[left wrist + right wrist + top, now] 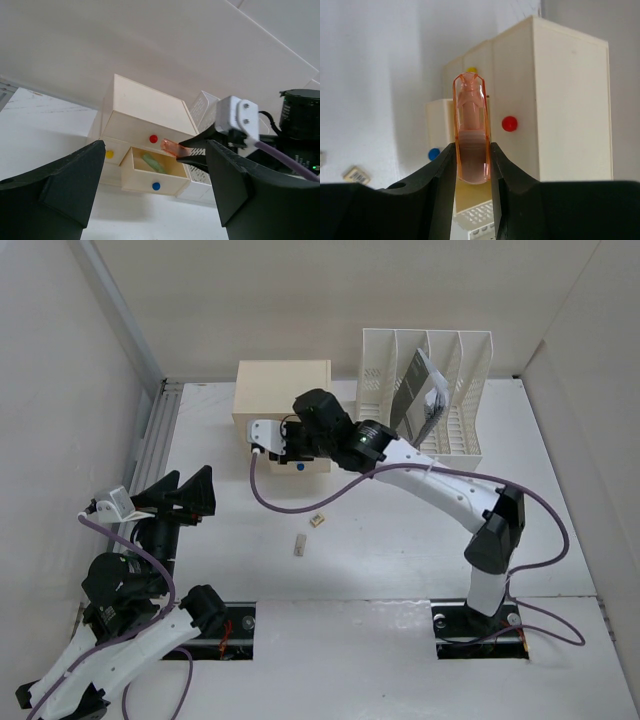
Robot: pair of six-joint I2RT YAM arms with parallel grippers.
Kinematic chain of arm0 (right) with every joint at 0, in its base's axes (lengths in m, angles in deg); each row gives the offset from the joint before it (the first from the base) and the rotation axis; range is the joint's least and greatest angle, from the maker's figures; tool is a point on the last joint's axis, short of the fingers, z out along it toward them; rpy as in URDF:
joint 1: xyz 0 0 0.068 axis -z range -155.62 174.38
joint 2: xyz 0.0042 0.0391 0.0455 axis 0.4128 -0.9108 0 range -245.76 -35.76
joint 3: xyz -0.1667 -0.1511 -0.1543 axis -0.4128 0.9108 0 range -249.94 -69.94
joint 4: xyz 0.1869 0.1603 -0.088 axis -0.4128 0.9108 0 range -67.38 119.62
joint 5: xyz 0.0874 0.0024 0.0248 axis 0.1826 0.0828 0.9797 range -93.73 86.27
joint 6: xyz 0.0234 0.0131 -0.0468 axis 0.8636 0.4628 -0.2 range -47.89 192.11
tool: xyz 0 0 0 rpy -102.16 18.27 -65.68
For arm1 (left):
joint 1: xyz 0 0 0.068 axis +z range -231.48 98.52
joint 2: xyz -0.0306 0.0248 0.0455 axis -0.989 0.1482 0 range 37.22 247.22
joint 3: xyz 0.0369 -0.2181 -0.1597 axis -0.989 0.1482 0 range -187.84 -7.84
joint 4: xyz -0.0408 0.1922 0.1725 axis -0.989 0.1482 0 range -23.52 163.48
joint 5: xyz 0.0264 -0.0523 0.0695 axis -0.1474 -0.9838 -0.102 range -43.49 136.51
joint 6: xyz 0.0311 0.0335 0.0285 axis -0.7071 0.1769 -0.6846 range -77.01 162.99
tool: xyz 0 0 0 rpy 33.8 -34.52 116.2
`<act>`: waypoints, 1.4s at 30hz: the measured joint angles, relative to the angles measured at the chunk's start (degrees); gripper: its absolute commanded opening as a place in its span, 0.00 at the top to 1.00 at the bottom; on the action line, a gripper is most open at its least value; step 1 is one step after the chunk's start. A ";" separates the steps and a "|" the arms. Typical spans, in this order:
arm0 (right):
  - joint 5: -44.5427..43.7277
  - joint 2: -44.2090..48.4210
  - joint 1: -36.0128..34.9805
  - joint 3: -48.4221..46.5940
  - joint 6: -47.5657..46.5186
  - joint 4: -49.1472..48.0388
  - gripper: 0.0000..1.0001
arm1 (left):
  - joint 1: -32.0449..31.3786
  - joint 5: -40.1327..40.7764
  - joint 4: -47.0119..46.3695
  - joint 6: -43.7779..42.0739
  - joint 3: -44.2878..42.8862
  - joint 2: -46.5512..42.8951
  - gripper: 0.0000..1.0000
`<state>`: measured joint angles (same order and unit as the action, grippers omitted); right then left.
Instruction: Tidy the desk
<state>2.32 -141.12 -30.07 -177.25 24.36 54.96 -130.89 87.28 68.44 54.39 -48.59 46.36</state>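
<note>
My right gripper (472, 156) is shut on a translucent orange pen-like piece (471, 131). It holds the piece above the open lower drawer (150, 176) of the cream drawer box (283, 390) at the back of the white desk (400, 545). The drawer has a blue knob (156, 186) and a green item (151, 162) lies inside. In the left wrist view the orange piece (172, 148) sticks out of the right gripper (192, 152) over the drawer's right side. My left gripper (185, 495) is open and empty at the desk's left, facing the box.
A white slotted file rack (470, 390) with a dark booklet (420, 395) stands right of the drawer box. Two small pale pieces lie mid-desk: one (318, 520) with a label, another (299, 544) nearer. Side walls enclose the desk.
</note>
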 measured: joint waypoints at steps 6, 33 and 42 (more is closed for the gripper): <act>-8.09 -5.66 1.66 -0.02 2.43 -3.39 0.86 | 0.00 0.00 0.00 0.00 0.00 0.00 0.21; 0.44 -8.79 4.68 -1.40 6.12 -0.24 1.00 | 0.00 -0.02 0.00 0.00 0.00 0.02 0.21; 18.60 -13.16 5.27 -8.02 0.98 13.00 1.00 | 0.00 -0.04 0.00 0.00 0.00 0.02 0.21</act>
<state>20.92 -154.28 -24.81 -185.27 25.34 67.96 -130.89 87.24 68.44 54.39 -48.59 46.39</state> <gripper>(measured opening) 0.009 0.786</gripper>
